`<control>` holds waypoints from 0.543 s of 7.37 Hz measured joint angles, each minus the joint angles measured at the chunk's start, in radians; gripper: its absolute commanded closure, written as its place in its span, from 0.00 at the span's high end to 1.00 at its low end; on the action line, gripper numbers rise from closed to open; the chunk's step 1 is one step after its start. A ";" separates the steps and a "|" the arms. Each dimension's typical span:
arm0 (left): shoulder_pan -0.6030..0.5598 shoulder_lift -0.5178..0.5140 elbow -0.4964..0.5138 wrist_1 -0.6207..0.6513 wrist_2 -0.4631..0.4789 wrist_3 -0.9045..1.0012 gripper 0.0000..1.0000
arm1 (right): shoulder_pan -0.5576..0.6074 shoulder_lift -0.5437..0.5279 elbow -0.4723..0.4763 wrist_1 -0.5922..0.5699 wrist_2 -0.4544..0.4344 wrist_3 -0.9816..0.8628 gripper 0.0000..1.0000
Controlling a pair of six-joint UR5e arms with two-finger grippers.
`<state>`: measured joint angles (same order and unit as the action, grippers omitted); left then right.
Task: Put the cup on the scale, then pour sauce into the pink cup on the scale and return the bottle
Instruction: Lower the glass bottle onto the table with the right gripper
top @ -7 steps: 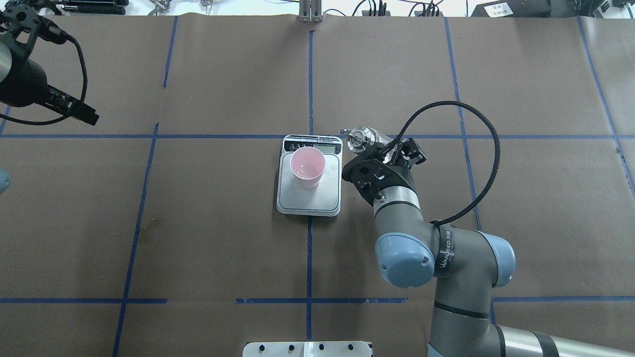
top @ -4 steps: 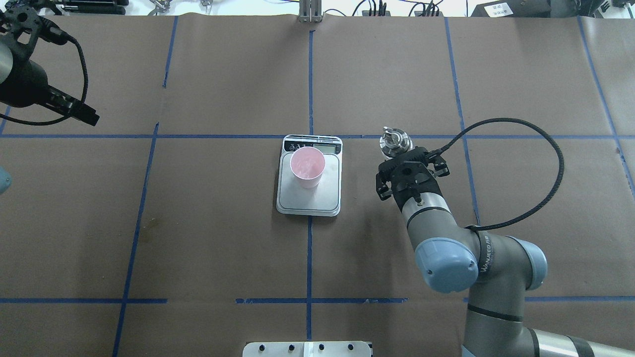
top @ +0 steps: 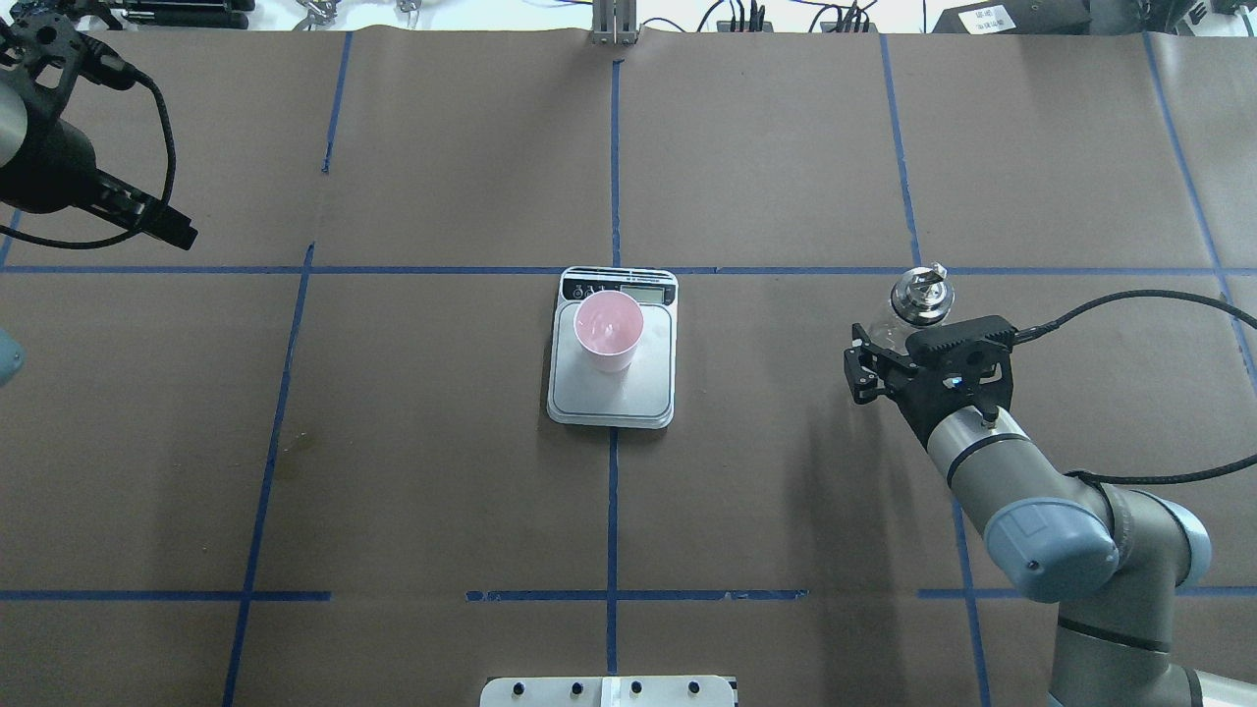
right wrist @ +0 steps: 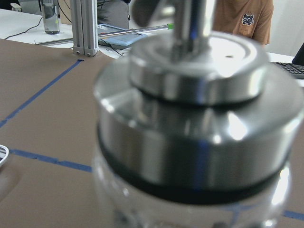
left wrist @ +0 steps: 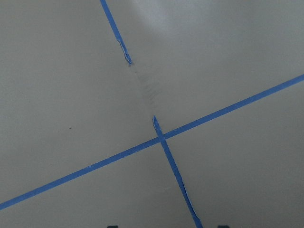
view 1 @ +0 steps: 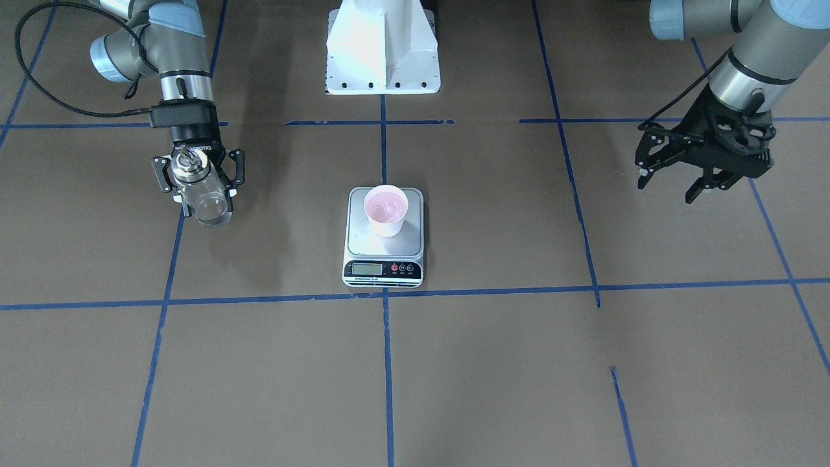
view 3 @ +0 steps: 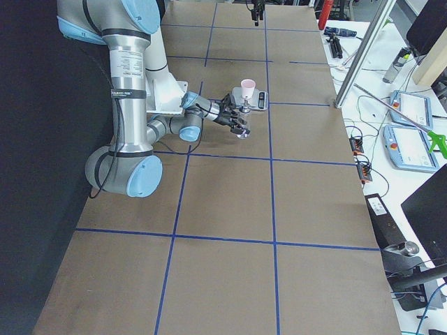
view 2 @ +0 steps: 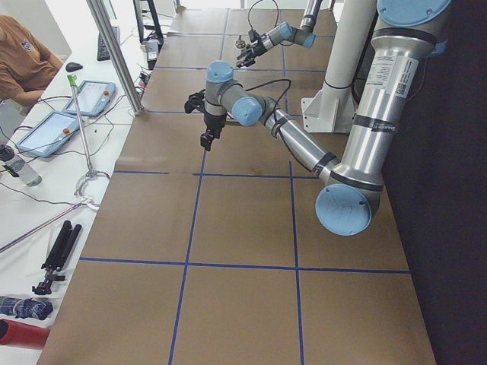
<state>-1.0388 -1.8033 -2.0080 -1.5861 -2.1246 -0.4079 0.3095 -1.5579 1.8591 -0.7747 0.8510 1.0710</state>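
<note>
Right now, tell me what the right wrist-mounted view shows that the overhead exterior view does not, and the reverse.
Only the right wrist view shows a person in a brown shirt beyond the table. Only the overhead view shows the pale pink tapered cup standing on the silver-grey digital scale, the right hand shut on the bottle, and the left hand. Both show the clear glass bottle with its shiny metal cap, upright, and the brown table with blue tape lines.

Worktop [top: 442, 471]: obstacles at centre only, the scale [top: 614, 388] with the cup [top: 609, 329] upright on it. Well apart to its right, the right pincer [top: 889, 344] clasping the bottle [top: 918, 298]. Left pincer [view 1: 674, 178] raised at the far left edge, fingers spread. Open brown surface between them.
</note>
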 measured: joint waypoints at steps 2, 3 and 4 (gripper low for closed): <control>-0.001 0.000 -0.002 0.000 0.000 0.000 0.76 | 0.001 -0.013 -0.042 0.026 0.000 0.176 0.00; -0.001 0.000 -0.002 0.000 0.000 0.000 0.76 | 0.001 -0.015 -0.057 0.032 -0.007 0.212 0.00; -0.002 0.000 -0.003 0.000 0.000 0.000 0.76 | 0.001 -0.014 -0.072 0.036 -0.027 0.226 0.00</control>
<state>-1.0405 -1.8029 -2.0113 -1.5861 -2.1246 -0.4080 0.3105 -1.5720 1.7874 -0.7391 0.8242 1.2967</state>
